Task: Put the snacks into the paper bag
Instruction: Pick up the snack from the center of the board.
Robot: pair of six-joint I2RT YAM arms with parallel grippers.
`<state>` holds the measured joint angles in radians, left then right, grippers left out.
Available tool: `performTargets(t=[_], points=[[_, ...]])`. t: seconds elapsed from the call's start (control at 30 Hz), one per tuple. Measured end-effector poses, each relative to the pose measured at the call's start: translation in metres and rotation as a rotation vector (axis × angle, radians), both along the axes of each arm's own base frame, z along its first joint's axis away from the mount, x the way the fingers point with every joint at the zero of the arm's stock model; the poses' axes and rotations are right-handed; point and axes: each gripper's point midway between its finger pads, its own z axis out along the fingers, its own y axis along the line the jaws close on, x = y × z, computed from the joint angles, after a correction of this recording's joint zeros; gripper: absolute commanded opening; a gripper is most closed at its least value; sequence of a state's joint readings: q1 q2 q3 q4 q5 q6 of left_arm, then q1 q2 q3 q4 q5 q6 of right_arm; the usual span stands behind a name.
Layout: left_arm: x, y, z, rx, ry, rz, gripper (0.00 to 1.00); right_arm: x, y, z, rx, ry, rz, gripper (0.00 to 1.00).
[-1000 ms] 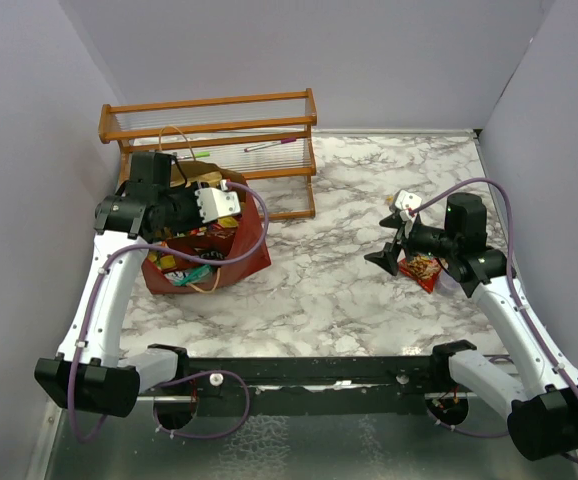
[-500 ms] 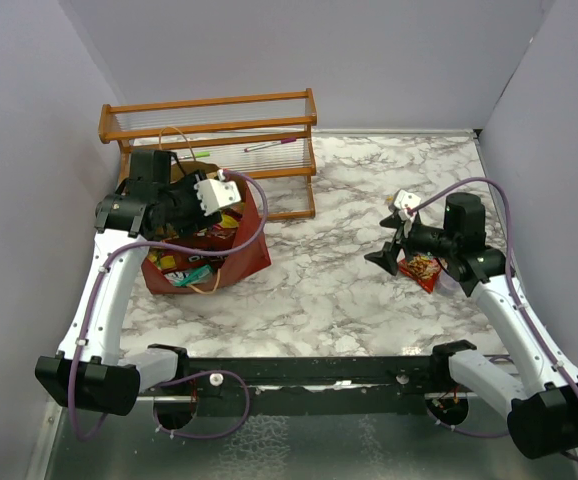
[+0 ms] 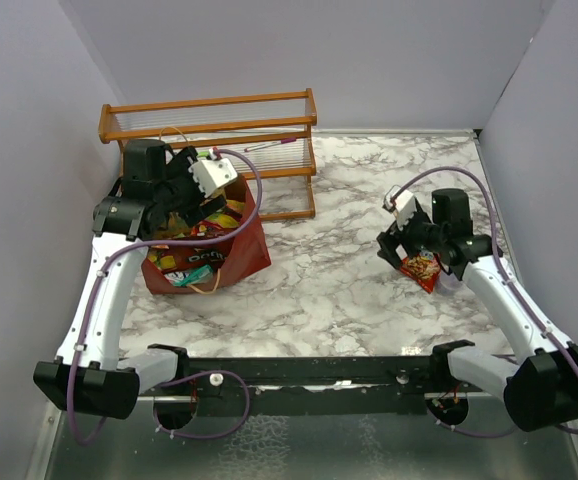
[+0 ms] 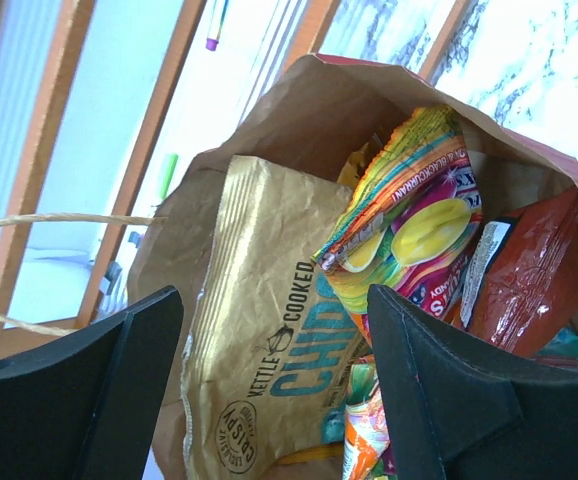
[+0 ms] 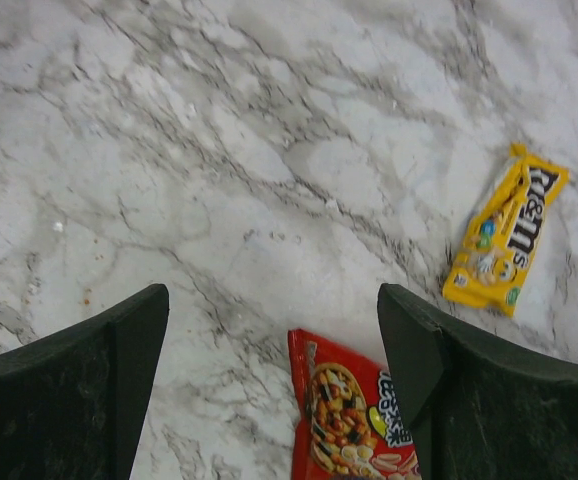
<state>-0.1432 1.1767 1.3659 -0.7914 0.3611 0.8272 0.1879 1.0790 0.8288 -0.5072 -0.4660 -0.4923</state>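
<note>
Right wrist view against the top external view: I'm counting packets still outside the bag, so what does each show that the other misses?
Only the right wrist view shows the small yellow foil M&M's packet lying on the white marble table; from above it cannot be seen. Only the top external view shows the dark red-brown paper bag with packets inside, the wooden slatted rack and both arms. Both show the small red foil nut packet flat on the marble near the open right fingers.

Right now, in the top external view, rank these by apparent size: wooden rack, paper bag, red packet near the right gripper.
Largest to smallest:
1. wooden rack
2. paper bag, partly covered
3. red packet
The differences are clear; no ties.
</note>
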Motion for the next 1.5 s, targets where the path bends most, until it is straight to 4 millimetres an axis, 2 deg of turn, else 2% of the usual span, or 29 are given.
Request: performTargets(t=[0.17, 0.3, 0.53, 0.73, 0.87, 1.23, 1.5], points=[[-0.002, 0.000, 0.012, -0.014, -0.043, 0.005, 0.80, 0.001, -0.030, -0.021, -0.141, 0.043, -0.109, 0.83], [-0.004, 0.000, 0.012, -0.015, -0.054, 0.005, 0.80, -0.001, -0.051, -0.038, -0.239, 0.072, -0.179, 0.83], [-0.006, 0.001, 0.006, -0.010, -0.044, 0.002, 0.80, -0.019, -0.086, -0.075, -0.406, 0.146, -0.269, 0.80], [-0.007, 0.001, 0.007, -0.009, -0.050, 0.000, 0.80, -0.031, -0.107, -0.092, -0.515, 0.176, -0.304, 0.75], [-0.007, 0.001, 0.008, -0.009, -0.052, 0.000, 0.80, -0.033, -0.114, -0.098, -0.555, 0.195, -0.310, 0.69], [-0.011, -0.001, 0.013, -0.025, -0.065, -0.007, 0.80, -0.030, -0.118, -0.122, -0.615, 0.258, -0.289, 0.44], [-0.013, -0.010, 0.019, -0.089, -0.058, -0.015, 0.80, -0.027, -0.120, -0.124, -0.629, 0.253, -0.287, 0.23]])
